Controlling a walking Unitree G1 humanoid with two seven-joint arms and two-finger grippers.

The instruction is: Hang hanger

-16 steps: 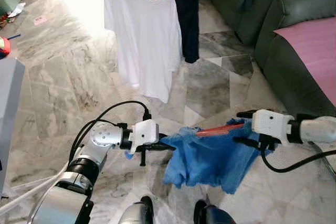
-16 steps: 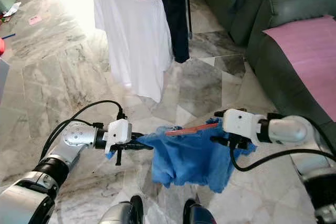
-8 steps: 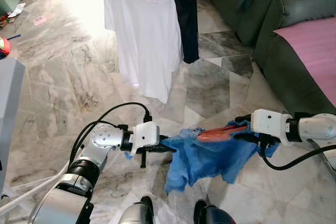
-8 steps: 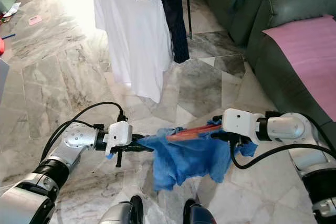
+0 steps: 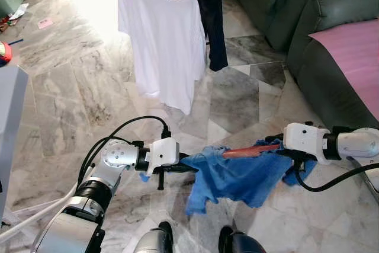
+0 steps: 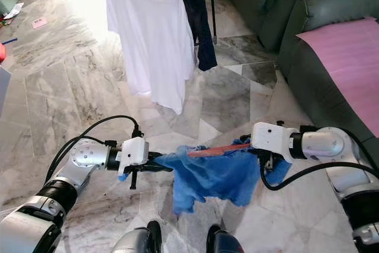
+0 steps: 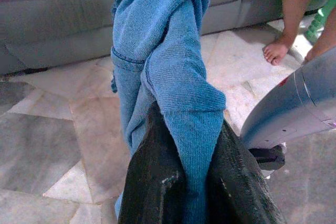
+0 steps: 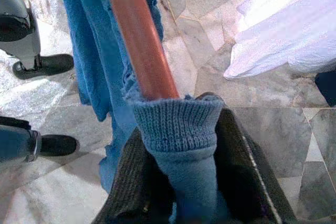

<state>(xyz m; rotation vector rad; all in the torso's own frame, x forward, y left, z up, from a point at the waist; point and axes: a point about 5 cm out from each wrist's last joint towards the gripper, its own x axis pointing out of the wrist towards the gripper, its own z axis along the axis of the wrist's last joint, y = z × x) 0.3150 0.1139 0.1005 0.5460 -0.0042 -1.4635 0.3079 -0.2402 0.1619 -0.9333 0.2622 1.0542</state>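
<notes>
A blue garment [image 5: 237,173] hangs stretched between my two grippers, low in front of me over the marble floor. A reddish hanger [image 5: 249,150] lies inside it, one arm poking out near the right side. My left gripper [image 5: 188,166] is shut on the garment's left edge; the left wrist view has the cloth [image 7: 168,51] pinched between the black fingers [image 7: 152,182]. My right gripper [image 5: 279,150] is shut on the garment's ribbed edge [image 8: 178,124], where the hanger [image 8: 139,40] comes out of the cloth.
A white T-shirt [image 5: 163,39] on a hanger and a dark garment [image 5: 213,22] hang ahead. A green sofa [image 5: 308,22] with a pink cover [image 5: 355,51] stands at right. A grey box [image 5: 9,122] is at left. A person's bare foot [image 7: 278,51] stands nearby.
The blue garment still hangs between the grippers, its lower hem at much the same height. The left gripper kept its hold, the right one closed on the cloth, and both barely moved.
</notes>
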